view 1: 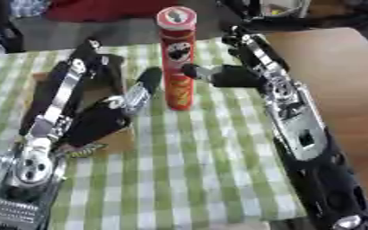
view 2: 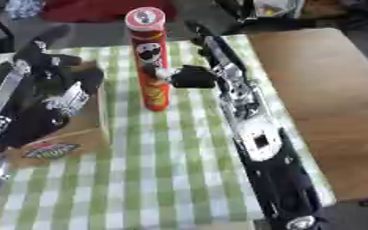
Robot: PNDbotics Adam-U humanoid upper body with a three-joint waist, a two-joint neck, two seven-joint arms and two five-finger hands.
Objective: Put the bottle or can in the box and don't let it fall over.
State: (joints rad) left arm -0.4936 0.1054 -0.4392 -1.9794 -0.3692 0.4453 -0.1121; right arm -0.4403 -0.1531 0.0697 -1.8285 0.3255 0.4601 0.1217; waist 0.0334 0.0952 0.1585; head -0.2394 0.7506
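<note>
A tall red snack can (view 1: 177,67) with a pale lid stands upright on the green-checked cloth (view 1: 203,170), near the middle. My right hand (view 1: 230,76) comes in from the right at the can's mid height. Its thumb and fingers (view 2: 154,71) are spread open at the can's side. A low brown cardboard box (view 2: 85,134) with a label on its front wall sits to the can's left. My left hand (view 1: 108,112) lies over the box and hides most of its opening, with its straight fingers (view 1: 146,85) pointing toward the table's far edge and its thumb toward the can.
A bare wooden tabletop (view 1: 344,81) borders the cloth on the right. Something red (view 1: 101,11) and other dark items lie beyond the table's far edge. The cloth's near part lies between my two forearms.
</note>
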